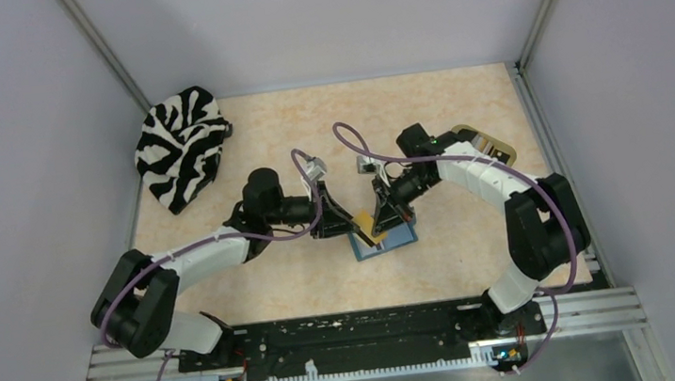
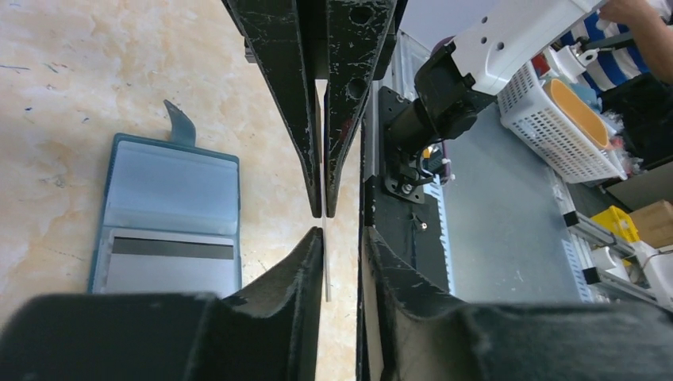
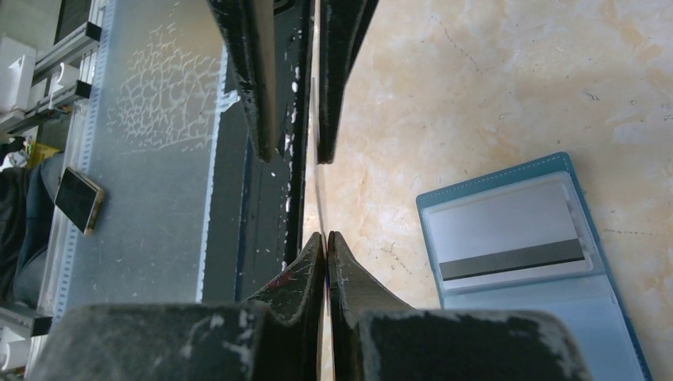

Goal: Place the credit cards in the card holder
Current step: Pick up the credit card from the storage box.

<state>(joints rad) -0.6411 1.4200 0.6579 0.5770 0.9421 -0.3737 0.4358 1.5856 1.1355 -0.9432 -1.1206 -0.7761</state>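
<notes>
Right fingers (image 3: pixel 305 274) pinch a thin card (image 3: pixel 320 202) edge-on; open card holder (image 3: pixel 555 317) beside holds a striped card (image 3: pixel 512 238).

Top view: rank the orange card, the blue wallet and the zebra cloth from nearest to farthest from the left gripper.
1. The orange card, at the fingertips of the left gripper.
2. The blue wallet, just right, lying open.
3. The zebra cloth, far back left corner.

You have a pale marbled table (image 1: pixel 278 287) carrying a teal card holder (image 1: pixel 401 236) that lies open and flat near its middle, a crumpled zebra-striped cloth (image 1: pixel 179 146) at its far left corner, and a beige tray (image 1: pixel 492 143), partly hidden, by its right edge.
</notes>
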